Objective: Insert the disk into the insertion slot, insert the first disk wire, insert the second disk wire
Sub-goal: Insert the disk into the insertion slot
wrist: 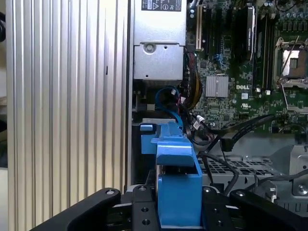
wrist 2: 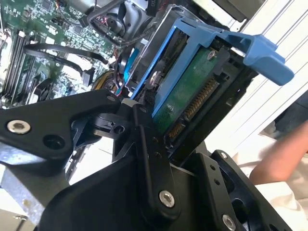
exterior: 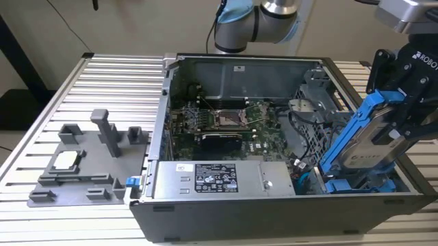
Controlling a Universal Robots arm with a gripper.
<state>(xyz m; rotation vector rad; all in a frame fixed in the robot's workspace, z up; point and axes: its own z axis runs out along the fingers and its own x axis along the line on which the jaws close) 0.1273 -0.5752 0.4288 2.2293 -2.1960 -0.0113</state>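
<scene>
The disk (exterior: 373, 146) stands steeply tilted at the near corner of the open computer case (exterior: 274, 215) on the exterior view's right; its long axis runs from a low end down inside the case, just above the other blue carrier (exterior: 359, 185), up to a high end that leans toward the exterior view's right, above the case wall; the silver labelled face shows in the exterior view, the green circuit-board side (wrist 2: 192, 96) in the second wrist view; the blue carrier's handle (wrist 2: 262, 55) juts past the upper end.

The gripper (exterior: 400, 120) comes down from above and is clamped on the upper part of the carrier, a black finger (wrist: 98, 207) on either side of the blue frame (wrist: 178, 185); its body points straight down.

Beside the low end stands the grey perforated drive cage (exterior: 309, 136); I cannot tell whether the disk's tip has entered a bay; dark cables (wrist: 226, 139) lie over the cage.

The power supply (exterior: 215, 179) sits along the near side of the case; behind it lies the motherboard (exterior: 226, 120); a grey fixture plate (exterior: 82, 164) rests on the ribbed table (exterior: 116, 82) at the exterior view's left; the arm's joint (exterior: 257, 23) rises beyond the case; a person's hand (wrist 2: 284, 154) shows in the second wrist view.
</scene>
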